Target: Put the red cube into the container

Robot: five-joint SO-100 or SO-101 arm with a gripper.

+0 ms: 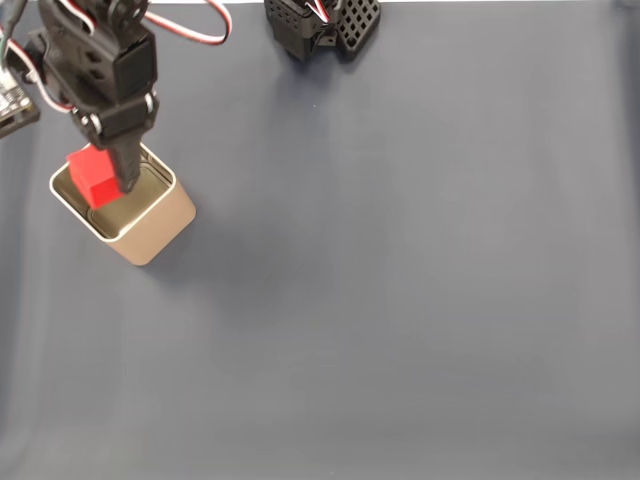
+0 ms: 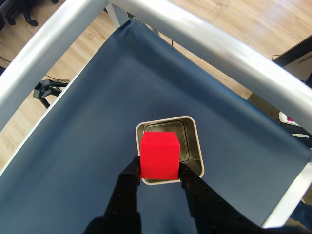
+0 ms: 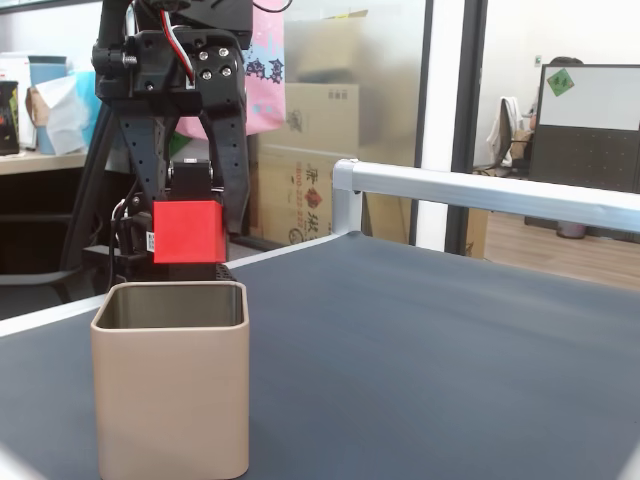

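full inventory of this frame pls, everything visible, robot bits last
red cube: 1, bright red, held in the air above the container's opening
container: 1, beige tin with a shiny inside, on the table near the arm
table: 1, dark blue-grey cover, carries the container
metal rail: silver, along the table's edge
cardboard boxes: brown, behind the glass in a fixed view
black perforated part: 1, black, top edge of the table in a fixed view
tool: 1, black, shut on the red cube, over the container
arm: 1, black, with red and white wires
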